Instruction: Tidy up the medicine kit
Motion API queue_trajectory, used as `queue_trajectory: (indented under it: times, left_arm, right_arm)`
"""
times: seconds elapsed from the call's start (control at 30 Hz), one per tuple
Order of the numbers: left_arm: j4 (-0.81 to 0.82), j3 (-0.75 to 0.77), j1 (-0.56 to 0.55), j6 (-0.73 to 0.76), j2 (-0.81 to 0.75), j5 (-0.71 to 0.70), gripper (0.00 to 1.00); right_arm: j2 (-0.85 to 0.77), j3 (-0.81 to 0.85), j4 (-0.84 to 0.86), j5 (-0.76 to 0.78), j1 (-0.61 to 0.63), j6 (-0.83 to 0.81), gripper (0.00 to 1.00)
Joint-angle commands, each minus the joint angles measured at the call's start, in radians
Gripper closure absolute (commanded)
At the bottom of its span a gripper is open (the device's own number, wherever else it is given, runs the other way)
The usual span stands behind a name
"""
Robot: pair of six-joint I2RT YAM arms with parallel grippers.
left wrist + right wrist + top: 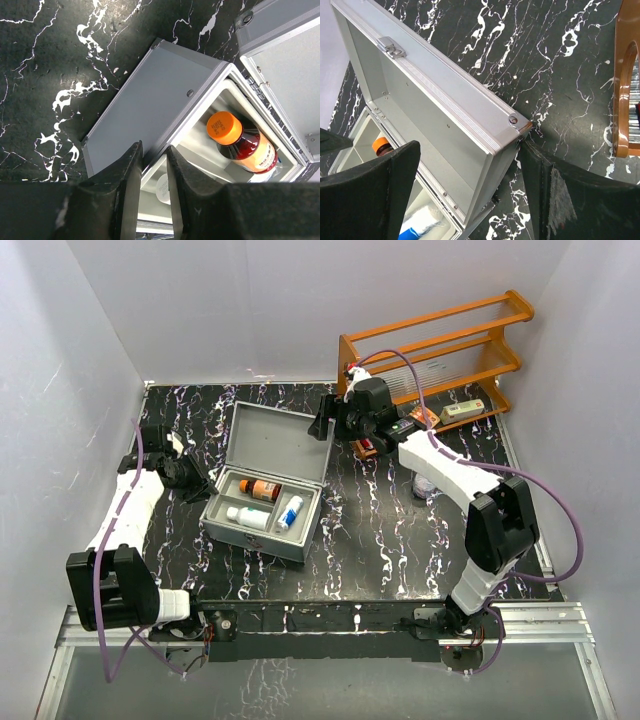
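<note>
Plain white walls enclose a black counter with white marble veining, even bright light, orange wooden rack in the far right corner, metal rail along the near edge.

Boxy silver-grey medicine kit sits left of centre, open, lid apparently leaning back

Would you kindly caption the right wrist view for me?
Open right pincer flanks a lid corner of the open medicine kit.
</note>
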Motion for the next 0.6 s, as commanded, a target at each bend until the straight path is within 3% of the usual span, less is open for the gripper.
queue_trajectory:
  times: [0.0, 0.13, 0.37, 0.57]
  left_arm:
    - [0.0, -0.006, 0.005, 0.017, 0.0, 0.048, 0.77]
    - [0.012, -0.018, 0.005, 0.01, 0.003, 0.079, 0.79]
    - [0.009, -0.017, 0.005, 0.012, 0.013, 0.082, 0.8]
    - [0.007, -0.003, 0.005, 0.022, 0.027, 0.09, 0.8]
  right_arm:
    - [0.006, -0.004, 0.129, -0.041, -0.002, 0.001, 0.21]
    - [0.018, 0.001, 0.139, -0.051, -0.004, 0.001, 0.2]
    - [0.027, 0.018, 0.052, 0.156, -0.004, 0.013, 0.17]
    - [0.073, 0.024, 0.14, -0.038, -0.004, -0.016, 0.12]
